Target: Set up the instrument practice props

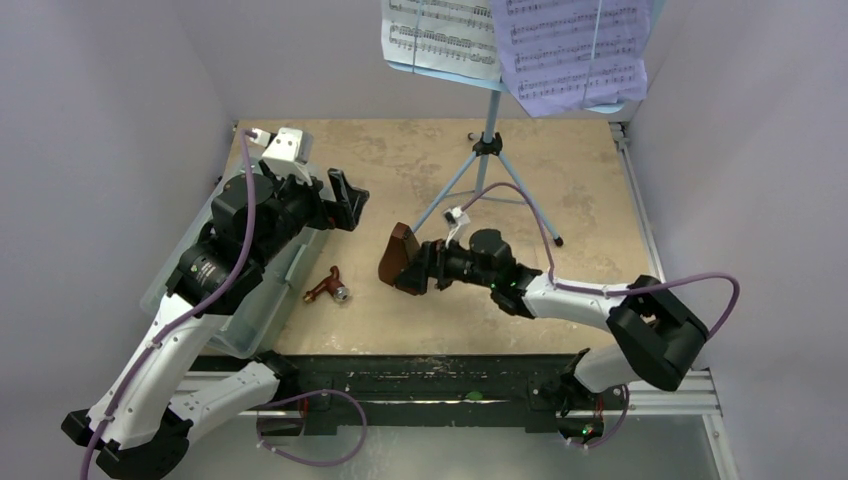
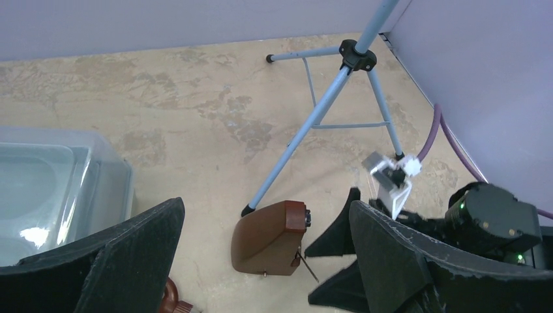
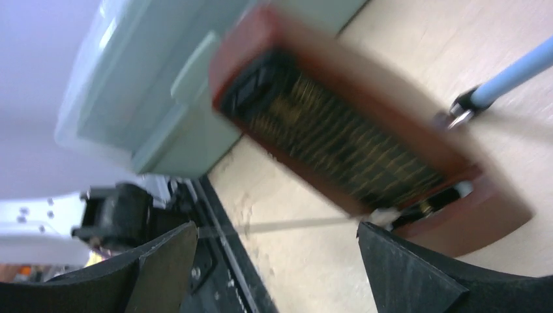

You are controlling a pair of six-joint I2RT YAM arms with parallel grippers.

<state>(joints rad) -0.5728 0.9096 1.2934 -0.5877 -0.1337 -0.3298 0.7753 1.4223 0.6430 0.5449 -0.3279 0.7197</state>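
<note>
The light-blue tripod music stand (image 1: 487, 146) stands at the back of the table, with white pages (image 1: 440, 38) and lilac pages (image 1: 575, 52) on its desk. The brown metronome (image 1: 399, 257) stands upright on the table by a tripod foot; its thin pendulum rod (image 3: 293, 225) sticks out. My right gripper (image 1: 418, 270) is open just right of the metronome (image 2: 270, 238), with the pendulum rod between its fingers. In the right wrist view the blurred metronome face (image 3: 339, 143) sits just ahead of the gripper (image 3: 280, 261). My left gripper (image 1: 348, 200) hangs open above the table, left of the metronome.
A large clear plastic box (image 1: 250, 295) sits at the table's left edge under my left arm. A small brown piece with a metal end (image 1: 328, 288) lies between the box and the metronome. The tripod legs (image 2: 326, 104) spread across the table's back right. Grey walls close in three sides.
</note>
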